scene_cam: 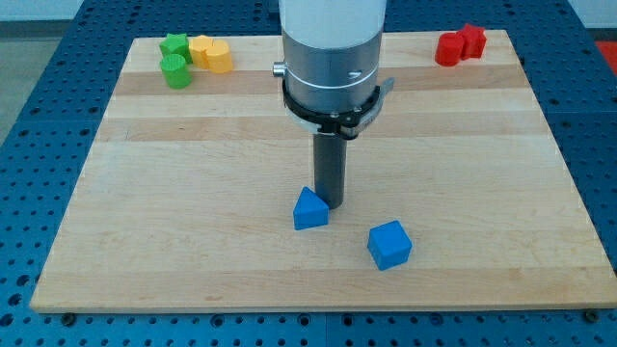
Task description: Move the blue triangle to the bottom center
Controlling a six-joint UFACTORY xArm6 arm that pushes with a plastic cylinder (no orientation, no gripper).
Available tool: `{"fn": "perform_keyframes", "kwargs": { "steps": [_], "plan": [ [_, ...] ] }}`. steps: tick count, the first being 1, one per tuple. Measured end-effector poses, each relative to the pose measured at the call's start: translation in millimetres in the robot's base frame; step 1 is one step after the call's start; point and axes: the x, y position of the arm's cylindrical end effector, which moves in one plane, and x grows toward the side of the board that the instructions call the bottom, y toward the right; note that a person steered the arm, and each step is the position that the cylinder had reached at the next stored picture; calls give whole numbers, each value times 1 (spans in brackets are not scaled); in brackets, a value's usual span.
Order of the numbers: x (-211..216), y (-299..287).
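Camera view: nearest the view's bottom, a blue cube (389, 244) rests on the wooden surface (145, 241), right of centre. Just up and left of it sits the blue triangle (309, 209), near the bottom centre of the surface. My tip (331, 204) stands at the triangle's upper right edge, touching or nearly touching it; which cannot be told. No end effector is fitted, only the straight rod. At the far edge, two green blocks (175, 60) and two yellow blocks (211, 54) cluster at the view's top left; two red blocks (459, 45) sit top right.
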Motion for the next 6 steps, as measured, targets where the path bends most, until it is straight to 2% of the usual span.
{"fn": "perform_keyframes", "kwargs": {
  "steps": [2,5,6],
  "plan": [
    [-1,-37],
    [46,-40],
    [30,-37]
  ]
}}
